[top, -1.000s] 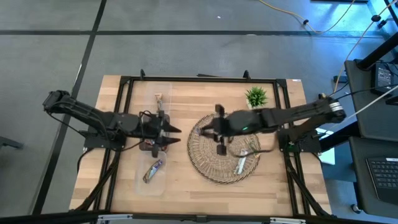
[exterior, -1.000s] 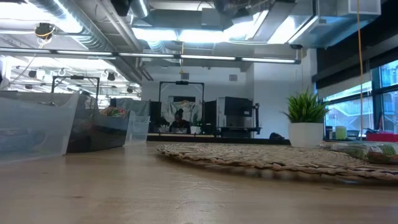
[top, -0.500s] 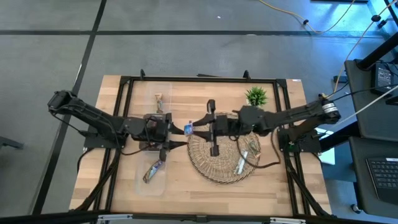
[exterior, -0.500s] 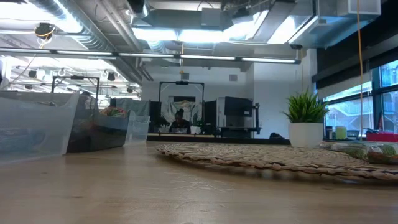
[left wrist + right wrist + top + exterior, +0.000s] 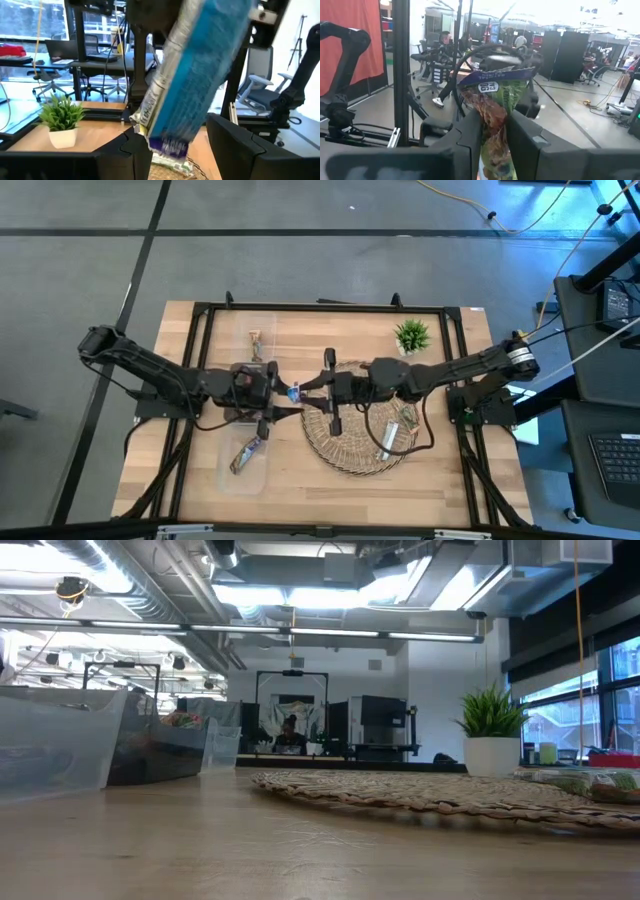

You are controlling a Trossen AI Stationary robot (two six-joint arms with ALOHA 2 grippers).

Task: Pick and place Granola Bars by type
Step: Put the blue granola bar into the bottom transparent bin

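The two grippers meet above the table, between the clear bin and the woven mat, and a handover seems to be under way. The right gripper (image 5: 305,388) reaches from 3 o'clock toward 9 o'clock and pinches one granola bar (image 5: 293,392) with a blue wrapper. In the right wrist view its fingers (image 5: 465,135) are closed tight on the bar's end, which shows there a printed purple and green face (image 5: 495,107). The bar sticks out past the fingertips, with its long axis more or less upright, across the line of the arms.

The left gripper (image 5: 280,394) faces it from 9 o'clock, just at the bar's free end. In the left wrist view the blue bar (image 5: 200,70) hangs between its two fingers (image 5: 137,145), which stand apart on each side; I cannot tell if either one touches the foil. So the left gripper is part open and holds nothing yet. My guess is that it must close across the bar's width before the right one lets go.

More bars lie on the woven mat (image 5: 318,436) at 4 o'clock from the grippers, one silvery (image 5: 386,444). A purple bar (image 5: 246,454) lies in the clear bin (image 5: 262,320), at 7 o'clock from the grippers.
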